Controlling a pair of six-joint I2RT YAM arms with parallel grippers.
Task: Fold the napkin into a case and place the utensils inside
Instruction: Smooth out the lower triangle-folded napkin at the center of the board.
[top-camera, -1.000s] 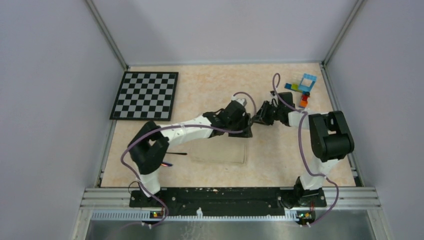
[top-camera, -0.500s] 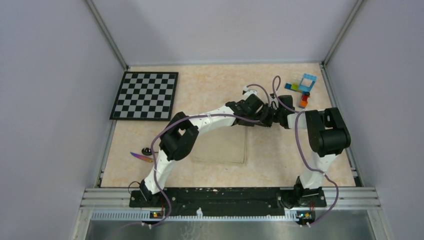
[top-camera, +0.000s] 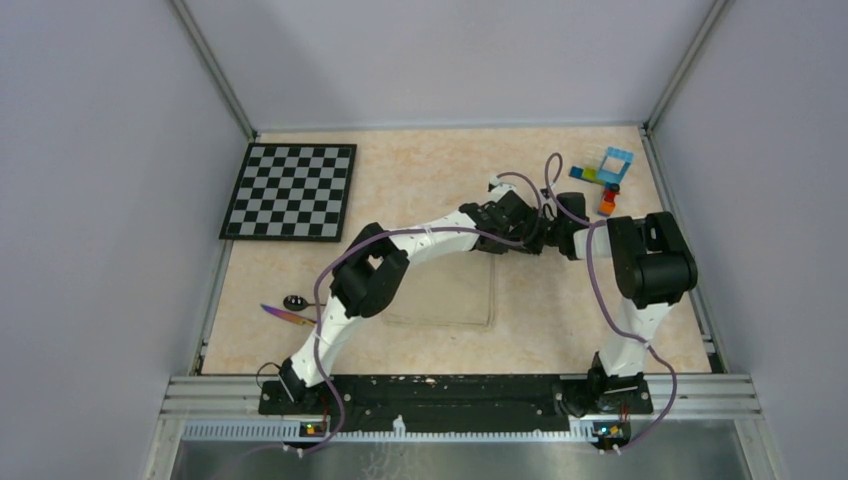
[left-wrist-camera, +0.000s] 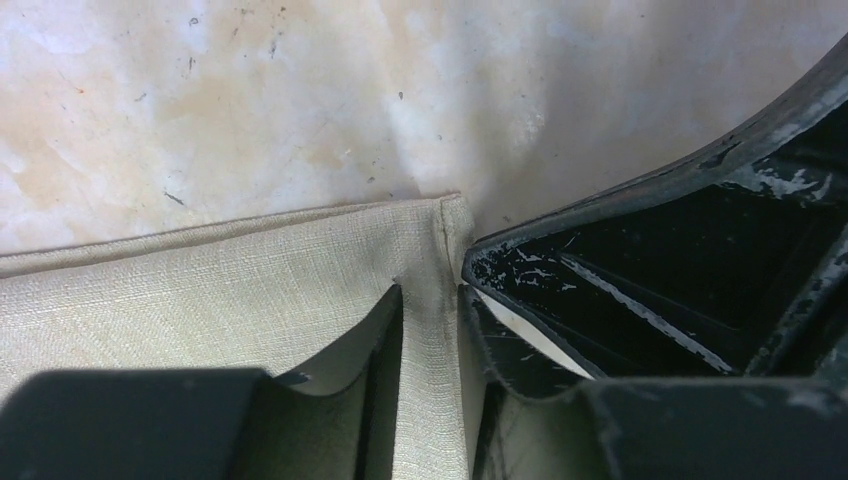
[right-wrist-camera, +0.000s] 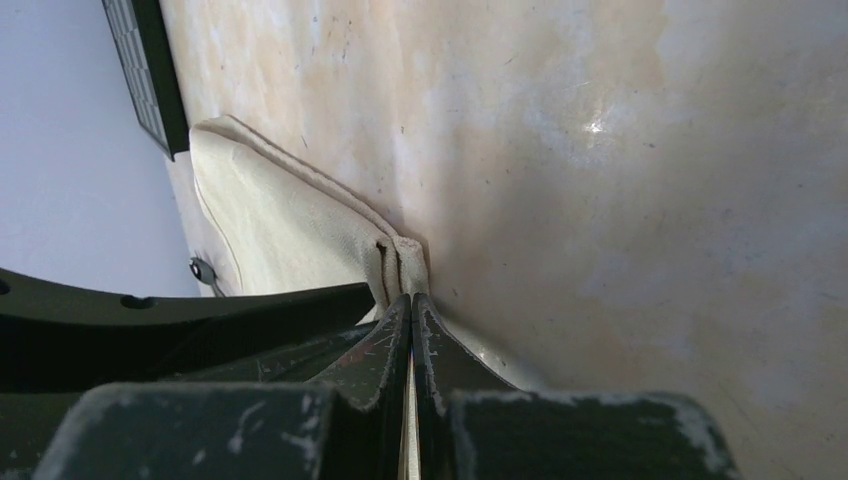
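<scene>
The cream napkin lies folded into a rectangle in the middle of the table. Both grippers meet at its far right corner. My right gripper is shut, with the napkin's corner pinched at its tips. My left gripper stands a little apart, one finger on each side of the hem strip of the napkin; the cloth is not squeezed. The right gripper's black fingers sit just to its right. The utensils lie left of the napkin: a black spoon and a rainbow-tinted piece.
A black-and-white chequered board lies at the far left corner. Small coloured toy bricks stand at the far right, just behind the right arm. The left arm arches across the napkin's far edge.
The left arm has swung from over the napkin's far side to its far right corner, uncovering the utensils. Its jaws have narrowed. The right gripper has closed on the corner.
</scene>
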